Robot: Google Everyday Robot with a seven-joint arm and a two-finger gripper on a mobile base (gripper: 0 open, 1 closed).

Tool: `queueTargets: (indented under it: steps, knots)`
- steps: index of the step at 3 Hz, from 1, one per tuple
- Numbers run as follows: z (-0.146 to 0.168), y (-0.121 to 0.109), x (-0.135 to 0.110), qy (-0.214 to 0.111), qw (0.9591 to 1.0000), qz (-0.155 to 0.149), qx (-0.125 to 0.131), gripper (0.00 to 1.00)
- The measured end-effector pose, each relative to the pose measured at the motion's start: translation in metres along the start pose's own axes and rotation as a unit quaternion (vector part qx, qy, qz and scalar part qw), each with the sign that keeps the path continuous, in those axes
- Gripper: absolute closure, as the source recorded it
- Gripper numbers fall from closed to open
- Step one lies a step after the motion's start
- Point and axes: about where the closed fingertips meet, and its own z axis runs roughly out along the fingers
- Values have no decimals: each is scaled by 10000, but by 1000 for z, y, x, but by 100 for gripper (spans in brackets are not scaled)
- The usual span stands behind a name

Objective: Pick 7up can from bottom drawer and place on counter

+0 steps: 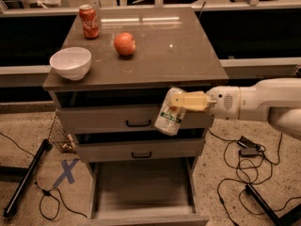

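Half the job is looking done: the bottom drawer (141, 189), lying below and left of the claw (177, 101), is standing open with no can inside. The claw is pinching the tilted 7up can (168, 119) just under the counter (188, 55) edge, before the top drawer (94, 120). Lifting it up and setting it on the counter is remaining.

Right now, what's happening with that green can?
Tool shut on 7up can, tilted, in front of top drawer. Bottom drawer open. Counter edge just above.
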Motion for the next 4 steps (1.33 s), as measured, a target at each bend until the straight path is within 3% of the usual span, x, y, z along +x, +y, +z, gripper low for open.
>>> queueTargets:
  steps: [2, 3, 4]
  knots:
    - [1, -2, 3, 14, 10000, -23, 8, 100]
    - [-10, 2, 33, 23, 9987, -491, -133, 100]
    - [-19, 14, 90, -54, 9896, -1374, -431, 100]
